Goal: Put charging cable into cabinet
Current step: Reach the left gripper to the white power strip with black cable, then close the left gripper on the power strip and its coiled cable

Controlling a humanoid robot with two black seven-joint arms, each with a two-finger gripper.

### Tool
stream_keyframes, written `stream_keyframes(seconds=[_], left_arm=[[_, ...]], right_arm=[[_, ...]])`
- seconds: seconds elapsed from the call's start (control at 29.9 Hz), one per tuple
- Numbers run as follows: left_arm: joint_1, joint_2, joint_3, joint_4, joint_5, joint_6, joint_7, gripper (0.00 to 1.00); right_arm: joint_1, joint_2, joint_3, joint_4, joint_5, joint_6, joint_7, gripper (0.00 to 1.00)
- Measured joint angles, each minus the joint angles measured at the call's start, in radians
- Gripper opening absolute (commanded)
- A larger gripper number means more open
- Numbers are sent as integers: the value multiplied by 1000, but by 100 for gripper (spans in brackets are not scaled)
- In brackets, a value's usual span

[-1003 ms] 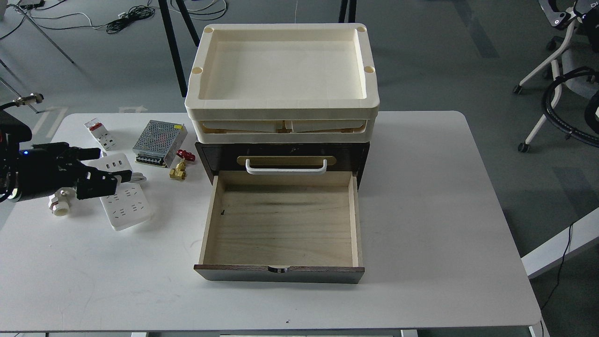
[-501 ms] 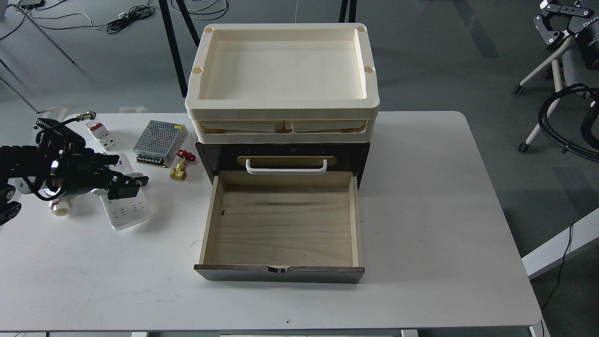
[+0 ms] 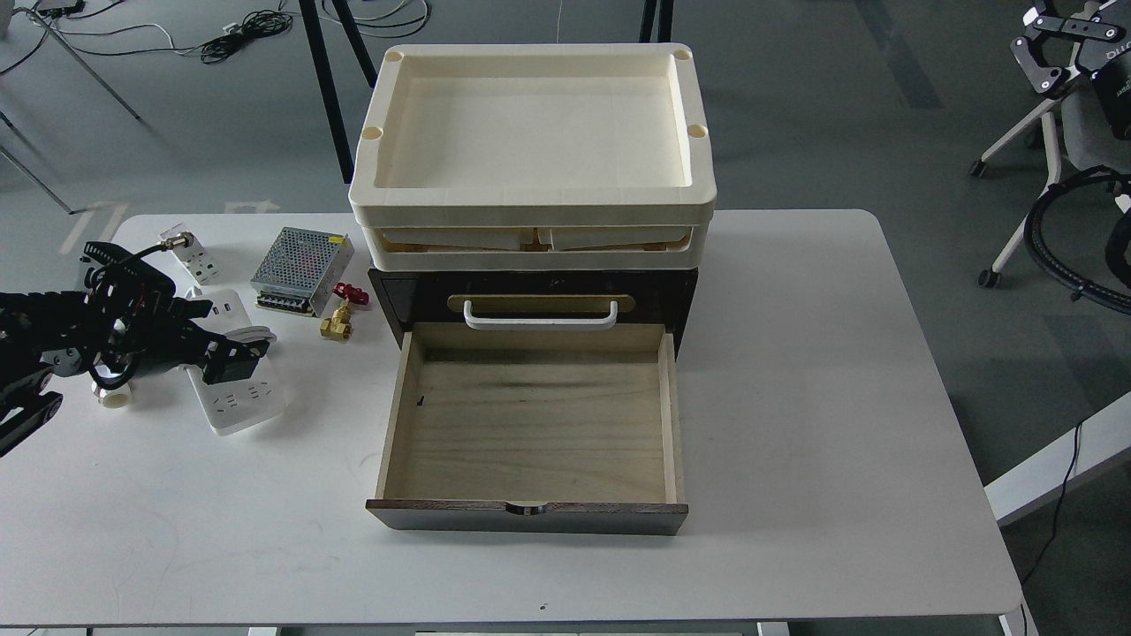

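The charging cable, a white power strip (image 3: 243, 402) with a thick white cord (image 3: 258, 334) around its middle, lies flat on the table left of the cabinet. My left gripper (image 3: 216, 340) hangs over the strip's wrapped middle, its two fingers apart, one at the far side and one on the near side. I cannot tell if it touches. The dark brown cabinet (image 3: 535, 291) stands at the centre with its white handle (image 3: 540, 316). Its plywood drawer (image 3: 530, 424) is pulled out and empty. My right gripper (image 3: 1056, 40) is at the top right edge, small and cut off.
Cream plastic trays (image 3: 530, 132) are stacked on the cabinet. A perforated metal power supply box (image 3: 296, 259), a brass valve with a red handle (image 3: 340, 318), a small white socket (image 3: 196, 258) and a white pipe fitting (image 3: 115, 393) lie around the strip on the white table (image 3: 795, 397).
My left gripper has moved right and down onto the power strip's middle, with its wrist turned. The strip has not moved. The right arm shifted slightly at the top right edge.
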Motion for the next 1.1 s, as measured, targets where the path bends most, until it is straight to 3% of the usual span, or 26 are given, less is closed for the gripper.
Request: stream_keyframes(seconds=[0.3,0.67,1.1], left_arm=[[15,-16,5,33,3,1,0,74],[25,-56,51,106,-7,74,0,73],[26,-57,51,110,-13,88,0,63]], right_arm=[[-5,0,0,1,0,0,1,99],[-7,0,0,0,-1,0,1,99],[-18,-4,3,0,0,0,2,99]])
